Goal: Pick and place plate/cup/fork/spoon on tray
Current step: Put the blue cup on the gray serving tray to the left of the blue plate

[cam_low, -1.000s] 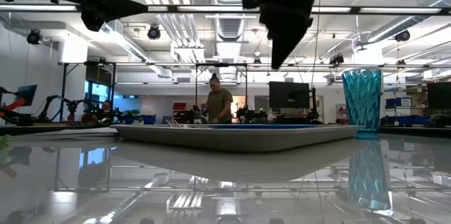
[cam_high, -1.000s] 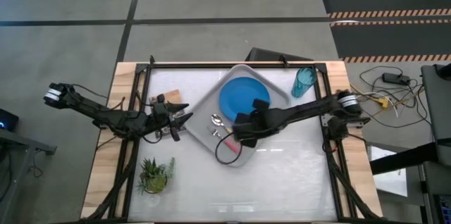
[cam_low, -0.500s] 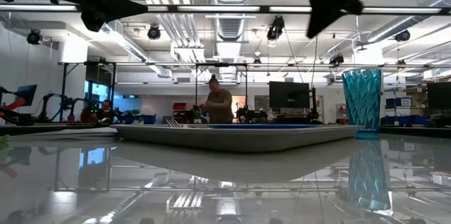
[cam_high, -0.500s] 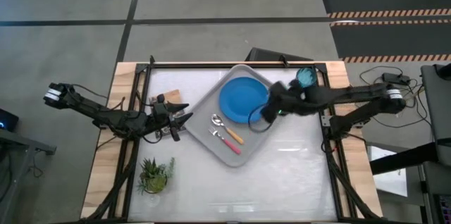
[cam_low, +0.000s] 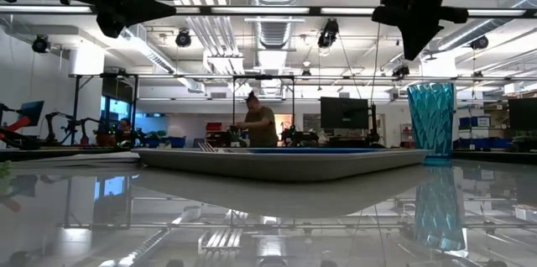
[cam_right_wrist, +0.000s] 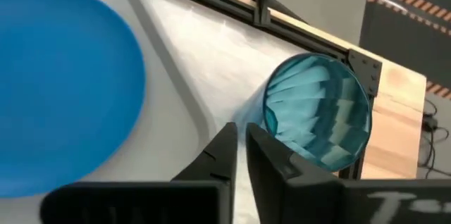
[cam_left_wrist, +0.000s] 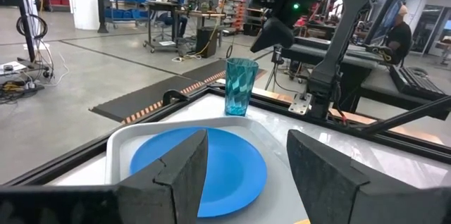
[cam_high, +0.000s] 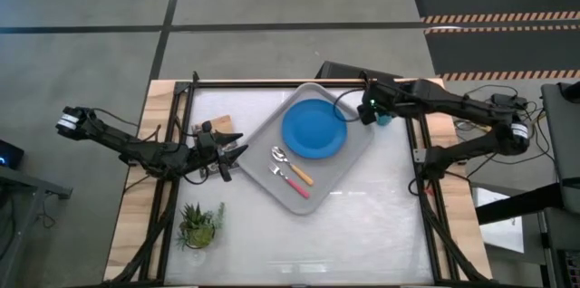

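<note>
- We take the large light grey rectangular tray (cam_high: 313,148) with its raised rim as our landmark; it sits turned at an angle on the white table (cam_high: 362,225).
- The round flat bright blue plate (cam_high: 314,129) lies on the tray, in the half nearer the small translucent teal-blue tumbler (cam_left_wrist: 240,86).
- The small fork with a pink-red handle (cam_high: 292,180) and the small spoon with an orange handle (cam_high: 292,165) lie side by side on the tray, just beside the plate.
- The tumbler stands upright on the table just off the tray's corner, outside the rim.
- We see the right gripper (cam_high: 370,110) raised above the table, between the tray's corner and the tumbler; its own camera shows its fingers (cam_right_wrist: 224,155) nearly together, holding nothing.
- The left gripper (cam_high: 231,154) waits off the tray's opposite side, its fingers (cam_left_wrist: 182,175) partly open and empty.
- A small green potted plant (cam_high: 199,225) stands well apart from the tray.
</note>
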